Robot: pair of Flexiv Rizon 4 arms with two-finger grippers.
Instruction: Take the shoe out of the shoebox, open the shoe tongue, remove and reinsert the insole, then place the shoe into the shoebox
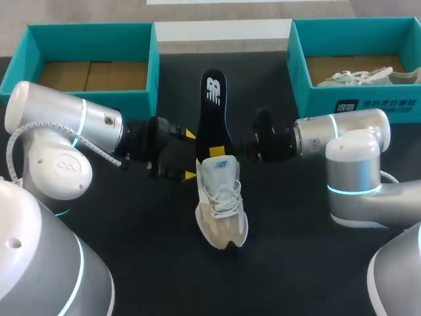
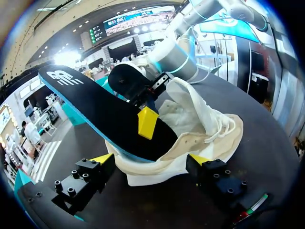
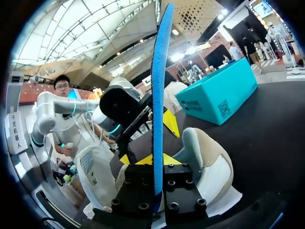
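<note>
Right gripper [image 3: 155,160] pinches the black insole [image 1: 212,112], half out of the white shoe [image 1: 222,204] in the middle of the frame. Left gripper [image 1: 189,155] is spread wide beside the shoe's heel. If nothing holds it still, the shoe may slide or tip.

1. Head camera: high above the shoe [image 1: 222,201], looking down from beyond its toe.
2. Left wrist camera: low, close beside the shoe, facing across it.
3. Right wrist camera: opposite side, facing back; all share shoe and insole [image 1: 214,112].
</note>
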